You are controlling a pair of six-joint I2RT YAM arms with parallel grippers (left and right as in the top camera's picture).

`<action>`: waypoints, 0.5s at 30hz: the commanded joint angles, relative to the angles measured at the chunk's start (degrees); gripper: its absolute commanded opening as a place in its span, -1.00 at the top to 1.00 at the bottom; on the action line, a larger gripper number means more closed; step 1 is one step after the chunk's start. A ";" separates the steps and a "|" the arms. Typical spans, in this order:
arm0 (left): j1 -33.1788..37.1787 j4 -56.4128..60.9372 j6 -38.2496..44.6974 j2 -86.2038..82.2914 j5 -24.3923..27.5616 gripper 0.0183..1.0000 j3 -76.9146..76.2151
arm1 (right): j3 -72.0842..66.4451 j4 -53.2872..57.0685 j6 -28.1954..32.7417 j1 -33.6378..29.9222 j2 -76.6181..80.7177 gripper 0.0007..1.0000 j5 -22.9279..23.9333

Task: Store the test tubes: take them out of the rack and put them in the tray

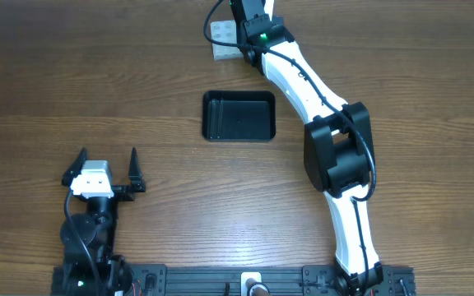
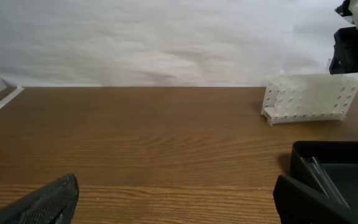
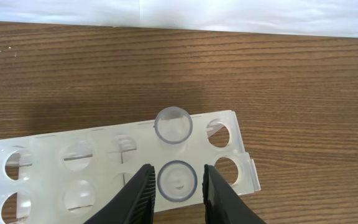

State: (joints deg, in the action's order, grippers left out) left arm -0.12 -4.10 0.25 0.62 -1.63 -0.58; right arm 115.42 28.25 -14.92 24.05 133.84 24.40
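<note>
Brown wood-grain table [image 1: 72, 74] under a fixed overhead camera, with a pale wall behind it in the wrist views. Top view: the black tray [image 1: 239, 116] lies at the centre, and the white rack [image 1: 223, 39] stands at 12 o'clock from it, near the far edge. The right arm [image 1: 303, 78] reaches past the tray's 3 o'clock side, its wrist ending above the rack. The left hand [image 1: 107, 156] hangs at 8 o'clock from the tray, well apart from it, fingers released and spread wide. Left wrist view: the rack [image 2: 309, 99] stands upright beyond the tray [image 2: 353, 152], in which clear stored tubes [image 2: 321, 174] lie flat. Right wrist view: the right hand [image 3: 177, 169] looks straight down on the rack [image 3: 73, 168]. Its fingers [image 3: 138, 196] are parted to either side of a test tube [image 3: 177, 181] standing in an edge-row hole, with no pinch evident. A second tube [image 3: 173, 125] stands in the adjacent hole of the other row. Judged step: extraction from the rack, at the pre-grasp stage, with the task partly complete. The next move probably calls for closing on the flanked tube just below its rim, lifting it straight up until it clears the hole, and carrying it toward 6 o'clock to the tray.
</note>
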 commanded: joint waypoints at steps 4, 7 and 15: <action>0.35 -0.07 0.85 -0.46 0.74 -1.00 0.26 | 1.31 -0.44 -0.20 -0.09 1.11 0.55 1.01; 0.35 -0.07 0.85 -0.44 0.74 -1.00 0.26 | 1.31 -0.44 0.42 -0.09 1.11 0.63 1.01; 0.35 -0.07 0.85 -0.44 0.74 -1.00 0.26 | 1.31 -0.61 0.48 0.04 1.09 0.68 1.01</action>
State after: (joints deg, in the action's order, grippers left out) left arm -0.12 -4.12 0.25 0.62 -1.65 -0.58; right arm 115.42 28.16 -14.72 24.05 133.84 24.43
